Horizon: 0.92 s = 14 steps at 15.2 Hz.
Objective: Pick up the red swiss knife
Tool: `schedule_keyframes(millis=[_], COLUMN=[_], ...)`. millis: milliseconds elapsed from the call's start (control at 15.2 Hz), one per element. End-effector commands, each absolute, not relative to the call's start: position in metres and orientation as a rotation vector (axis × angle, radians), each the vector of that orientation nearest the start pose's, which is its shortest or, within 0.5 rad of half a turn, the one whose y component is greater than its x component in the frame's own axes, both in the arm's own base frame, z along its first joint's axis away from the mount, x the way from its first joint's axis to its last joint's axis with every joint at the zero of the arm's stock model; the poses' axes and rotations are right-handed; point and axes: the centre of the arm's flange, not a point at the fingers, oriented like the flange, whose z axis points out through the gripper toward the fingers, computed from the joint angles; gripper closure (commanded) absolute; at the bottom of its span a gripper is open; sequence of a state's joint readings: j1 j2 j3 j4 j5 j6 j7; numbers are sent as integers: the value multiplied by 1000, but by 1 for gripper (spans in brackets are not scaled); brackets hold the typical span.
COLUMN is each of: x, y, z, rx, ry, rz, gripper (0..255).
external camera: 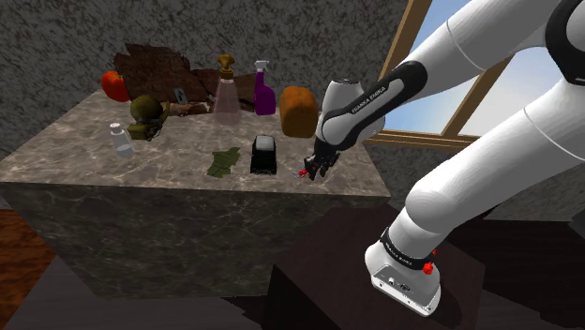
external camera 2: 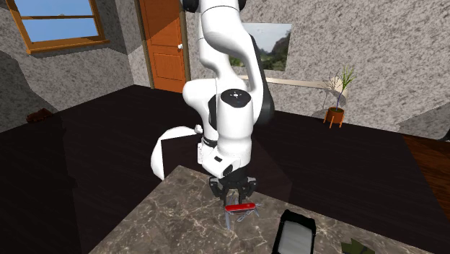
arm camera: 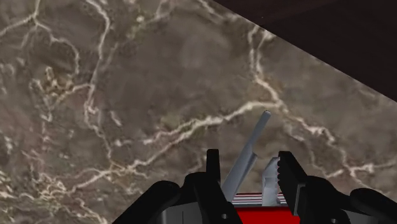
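The red swiss knife (external camera 2: 240,208) sits crosswise between my black fingers, with grey blades (arm camera: 248,153) folded out and pointing at the marble table (external camera: 112,164). My gripper (external camera 2: 232,193) is shut on its red body (arm camera: 257,216). It hangs close over the tabletop at the corner nearest the stand, by the shoulder view's right edge of the table. In the shoulder view, small red bits of the knife (external camera: 303,174) show beside the gripper (external camera: 315,169). Whether the blade tips touch the marble I cannot tell.
A black box (external camera: 265,153) and a green scrap (external camera: 222,161) lie just to the shoulder view's left of the gripper. Farther back stand a brown loaf-like block (external camera: 296,111), a purple spray bottle (external camera: 263,89), a pink bottle (external camera: 227,94), a clear bottle (external camera: 122,141) and a green figure (external camera: 145,114).
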<state>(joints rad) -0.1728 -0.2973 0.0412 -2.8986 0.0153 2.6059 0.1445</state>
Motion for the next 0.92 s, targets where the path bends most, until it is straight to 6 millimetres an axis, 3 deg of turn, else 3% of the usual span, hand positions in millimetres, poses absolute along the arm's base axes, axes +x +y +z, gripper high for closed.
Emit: schedule_keyframes(millis=[0,858], x=[339,340], y=[-47,-47], z=[271,339], rx=[-3113,-3113], ry=[456,456], rz=[-7,-7], gripper=[255,255])
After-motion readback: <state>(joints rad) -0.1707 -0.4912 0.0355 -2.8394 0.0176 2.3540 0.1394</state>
